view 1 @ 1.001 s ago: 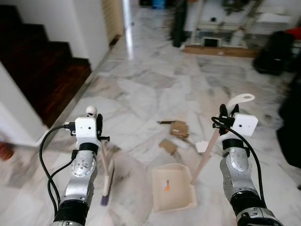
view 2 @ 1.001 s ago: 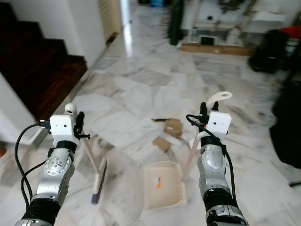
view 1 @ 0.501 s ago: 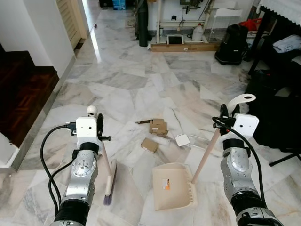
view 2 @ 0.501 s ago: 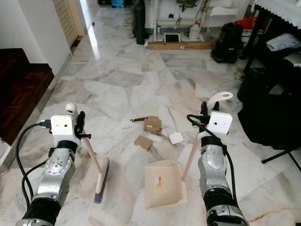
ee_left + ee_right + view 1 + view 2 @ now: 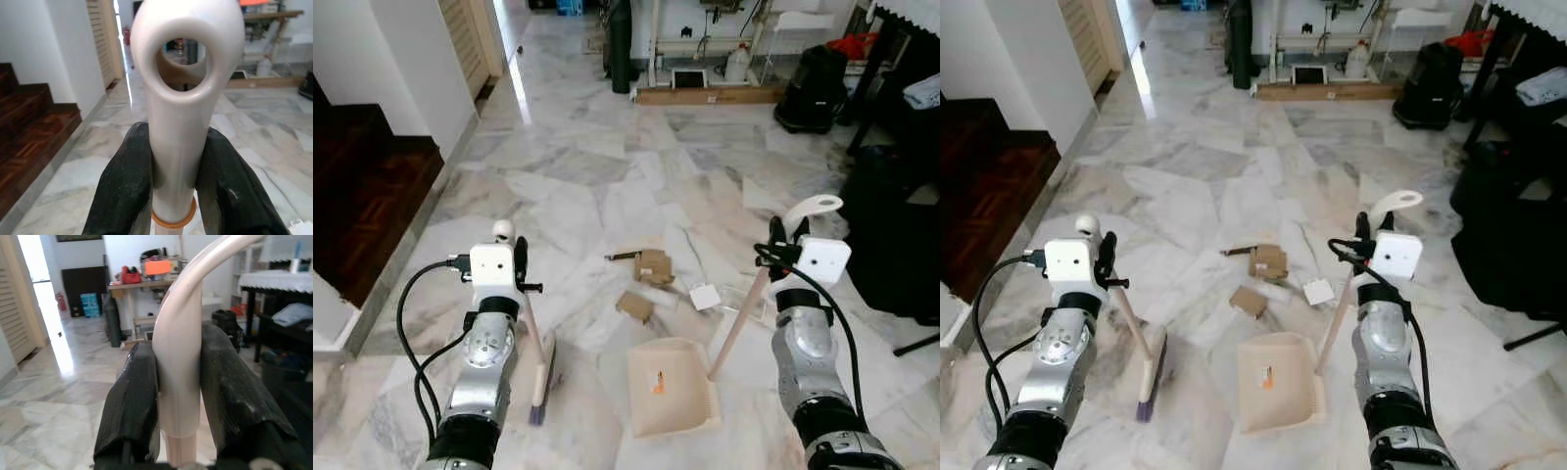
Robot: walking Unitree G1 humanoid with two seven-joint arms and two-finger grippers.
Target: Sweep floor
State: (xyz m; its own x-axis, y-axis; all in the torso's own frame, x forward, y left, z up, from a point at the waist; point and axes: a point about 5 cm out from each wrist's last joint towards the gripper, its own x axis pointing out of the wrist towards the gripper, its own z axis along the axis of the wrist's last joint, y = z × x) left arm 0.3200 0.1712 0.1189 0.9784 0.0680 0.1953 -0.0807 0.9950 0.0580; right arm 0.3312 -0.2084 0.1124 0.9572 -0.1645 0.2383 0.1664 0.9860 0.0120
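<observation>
A polished marble floor [image 5: 607, 176], pale with grey veining, is seen stretching ahead towards dark wooden stairs [image 5: 362, 196] on the robot's left and black bags [image 5: 891, 235] on its right. A cream plastic dustpan [image 5: 672, 387] is set flat on the floor just ahead, its open mouth turned to the left, and its long slanted handle is gripped near the curved, looped top by the right hand [image 5: 178, 382], whose black fingers [image 5: 132, 406] are closed on either side of the smooth tube. A broom [image 5: 540, 377] with a slim pale handle and a narrow head of purple-tipped bristles is held by the left hand [image 5: 173, 166], closed on the shaft just under its rounded hanging eye; the head rests on the floor to the left of the dustpan. The litter lies just beyond the dustpan's far side: folded brown cardboard scraps [image 5: 652, 266], a smaller cardboard piece [image 5: 634, 305] nearer the pan, a thin dark stick [image 5: 621, 256] and a small white square [image 5: 706, 296] towards the right. The broom is judged to need carrying forward past the scraps, so that they can be drawn back towards the pan; the left hand is the one placed for that stroke.
</observation>
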